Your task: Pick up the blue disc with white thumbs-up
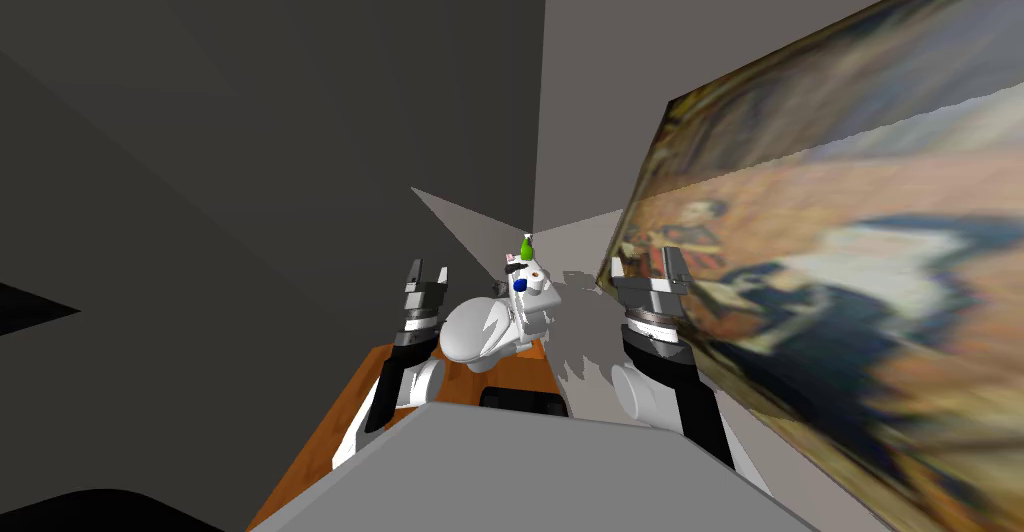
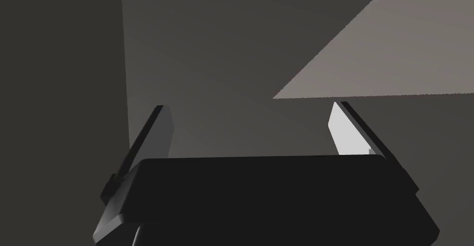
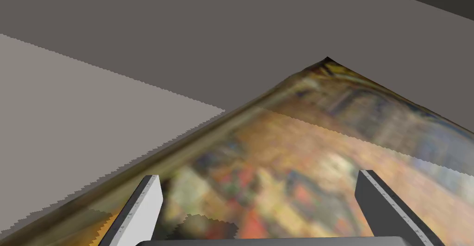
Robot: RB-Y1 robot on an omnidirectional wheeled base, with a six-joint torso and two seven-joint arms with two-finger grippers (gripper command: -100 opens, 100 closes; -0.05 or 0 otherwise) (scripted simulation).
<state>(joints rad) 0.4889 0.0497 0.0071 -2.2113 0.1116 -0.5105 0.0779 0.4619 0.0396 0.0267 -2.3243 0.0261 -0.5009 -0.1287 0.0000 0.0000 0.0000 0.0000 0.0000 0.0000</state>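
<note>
**Both claws spread, disc is up on the toilet tank**

Closest to you are the two arms, raised on either side of a white toilet (image 1: 478, 334). Your left gripper (image 1: 427, 276) has its fingers spread wide with nothing between them. Same deal with the right gripper (image 1: 648, 268), which stands just beside the big painting (image 1: 850, 286) on the wall at your right.

The blue disc (image 1: 520, 285) lies on the toilet's tank lid (image 1: 545, 301), past the bowl. It's between the two grippers and clear of both. It's too small to make out any thumbs-up on it.

On the same lid, a green bottle (image 1: 526, 249) stands upright farther back, and a small orange-and-white thing (image 1: 537, 276) sits just beside the disc — can't tell what that one is. Reddish-brown floor (image 1: 330, 426) shows under the left arm.
</note>
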